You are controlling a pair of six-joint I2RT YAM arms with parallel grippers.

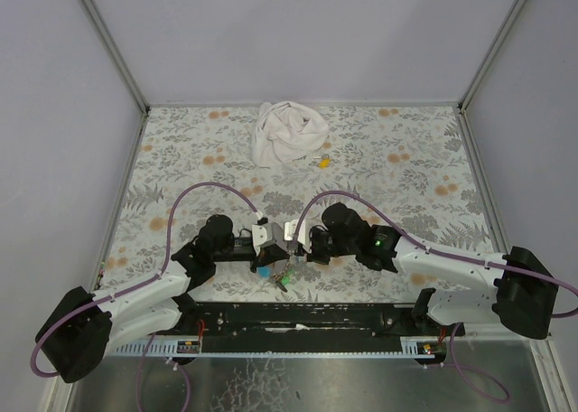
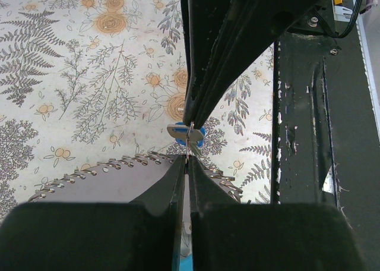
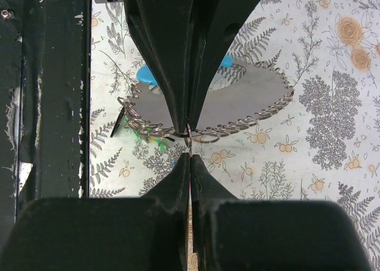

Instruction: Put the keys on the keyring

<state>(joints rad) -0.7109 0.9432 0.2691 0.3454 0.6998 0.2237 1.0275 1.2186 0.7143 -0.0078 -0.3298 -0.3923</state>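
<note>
Well short of the white cloth (image 1: 289, 134), left gripper (image 2: 186, 161) and right gripper (image 3: 190, 158) both clamped on the keyring (image 2: 189, 145).

keyring (image 2: 189, 145): thin metal ring, spans the short gap between the left gripper (image 2: 186, 161) and right gripper (image 3: 190, 158), both tips clamped tight on it. Its grey strap (image 3: 237, 101) spreads out roughly flat beside the ring, and the edge is lined with small metal links. Blue-capped key (image 2: 194, 134): silver blade, sits right against the ring; can't confirm it's threaded on. Green-capped keys (image 1: 283, 276): just beside the blue one, tucked under the strap edge and mostly hidden, count unclear.
</note>
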